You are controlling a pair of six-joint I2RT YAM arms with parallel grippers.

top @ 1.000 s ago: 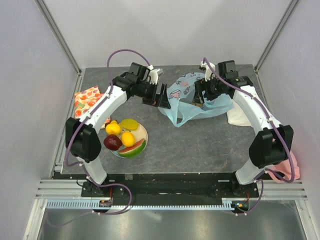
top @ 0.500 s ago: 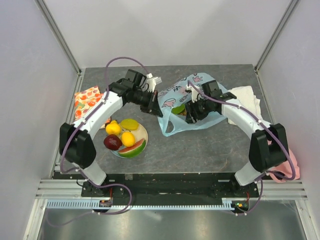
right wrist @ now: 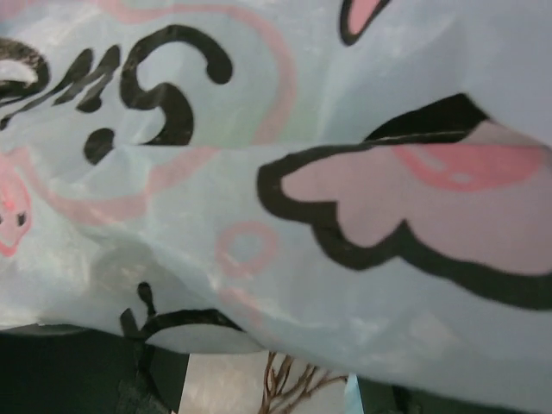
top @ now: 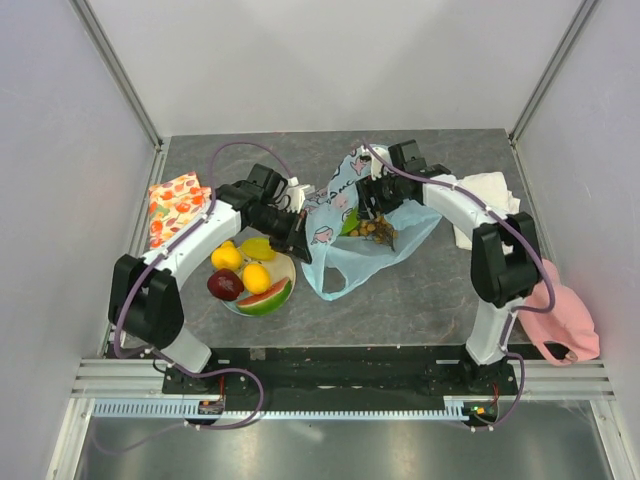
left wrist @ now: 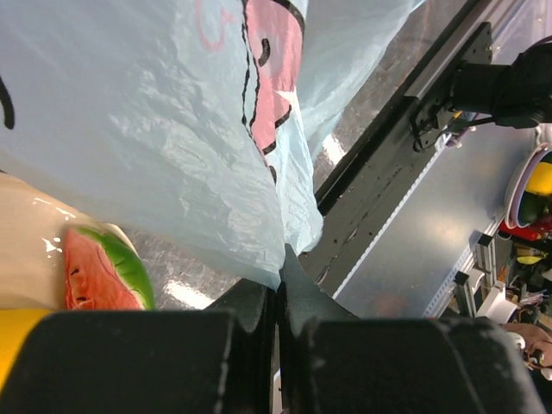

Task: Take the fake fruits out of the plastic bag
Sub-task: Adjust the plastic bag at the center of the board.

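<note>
Fake fruits (top: 245,277) fill the plate (top: 284,262) at lower left; the plastic bag (top: 340,265) lies mid-frame.
Behind the plate, the left end effector (top: 300,234) pinches the bag's left edge, pressed together; farther up, the right end effector (top: 372,200) sits at its mouth, partly open.

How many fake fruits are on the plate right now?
5: lemon at the left, yellow-green banana-like piece on the far side, orange in the middle, dark red apple near-left, watermelon slice on the near side. Others could hide beneath.
</note>
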